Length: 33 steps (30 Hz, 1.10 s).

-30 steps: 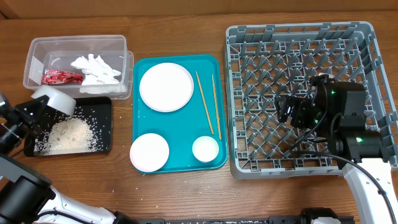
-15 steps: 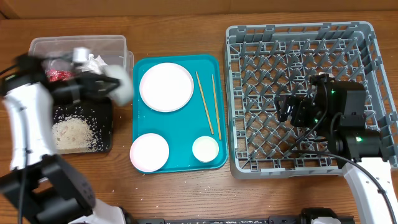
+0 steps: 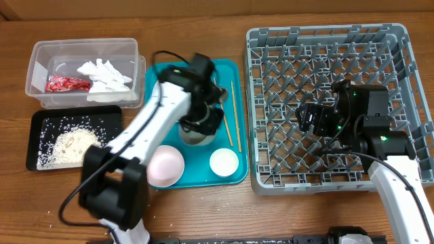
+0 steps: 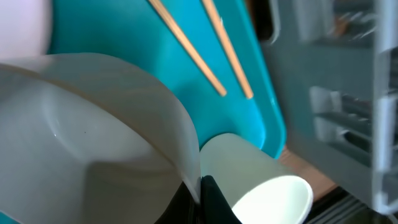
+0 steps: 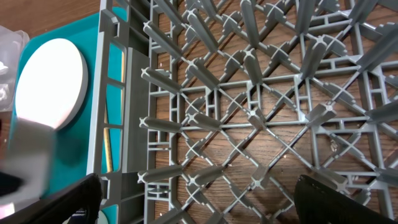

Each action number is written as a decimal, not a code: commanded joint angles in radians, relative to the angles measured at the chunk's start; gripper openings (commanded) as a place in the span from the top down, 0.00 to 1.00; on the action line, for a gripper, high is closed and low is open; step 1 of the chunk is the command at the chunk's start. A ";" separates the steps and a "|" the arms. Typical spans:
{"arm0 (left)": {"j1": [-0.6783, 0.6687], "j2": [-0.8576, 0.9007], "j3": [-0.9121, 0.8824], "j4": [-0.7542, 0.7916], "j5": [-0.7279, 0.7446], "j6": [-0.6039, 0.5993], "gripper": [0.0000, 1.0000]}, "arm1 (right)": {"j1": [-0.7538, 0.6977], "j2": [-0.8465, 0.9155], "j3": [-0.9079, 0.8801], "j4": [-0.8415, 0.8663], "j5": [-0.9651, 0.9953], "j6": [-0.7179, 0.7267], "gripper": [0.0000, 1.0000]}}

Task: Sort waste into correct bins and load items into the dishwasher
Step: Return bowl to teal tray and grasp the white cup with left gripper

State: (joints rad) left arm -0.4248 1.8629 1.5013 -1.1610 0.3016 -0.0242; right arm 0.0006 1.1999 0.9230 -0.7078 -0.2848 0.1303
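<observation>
My left gripper is shut on the rim of the white bowl and holds it over the middle of the teal tray. In the left wrist view the fingers pinch the bowl's wall. Just past it stands a small white cup, and two chopsticks lie on the tray. A pink plate, the cup and the chopsticks rest on the tray. My right gripper hangs open over the grey dish rack, with nothing between its fingers.
The clear tub at the back left holds a red wrapper and white napkin pieces. In front of it, the black tray holds rice. A white plate shows left of the rack wall.
My left arm swung right with the bowl, from above the black tray to over the teal tray. The right gripper shifted slightly left over the rack and stayed open.
</observation>
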 commanded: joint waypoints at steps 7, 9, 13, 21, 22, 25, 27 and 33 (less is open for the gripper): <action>-0.091 0.083 0.036 -0.026 -0.077 -0.035 0.63 | -0.002 -0.003 0.027 0.006 -0.009 0.000 0.00; -0.082 0.083 0.092 -0.067 -0.077 -0.031 0.57 | -0.002 -0.003 0.027 0.007 -0.009 0.000 0.00; -0.069 0.082 0.255 -0.204 -0.076 0.025 0.51 | -0.002 -0.003 0.027 0.007 -0.009 0.000 0.00; -0.121 0.086 0.247 -0.346 -0.021 0.257 0.47 | -0.002 -0.003 0.027 0.007 -0.009 0.000 0.00; -0.127 0.086 0.228 -0.338 -0.023 0.257 0.46 | -0.002 -0.003 0.027 0.007 -0.009 0.000 0.00; -0.146 0.086 0.130 -0.272 -0.024 0.256 0.46 | -0.002 -0.003 0.027 0.007 -0.009 0.000 0.00; -0.151 0.086 0.082 -0.242 -0.024 0.256 0.47 | -0.002 -0.003 0.027 0.006 -0.009 0.000 0.00; -0.154 0.087 -0.010 -0.172 -0.028 0.252 0.69 | -0.002 -0.003 0.027 0.006 -0.009 0.000 0.00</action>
State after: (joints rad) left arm -0.5747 1.9491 1.5188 -1.3510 0.2611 0.2115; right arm 0.0006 1.1999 0.9230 -0.7071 -0.2848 0.1307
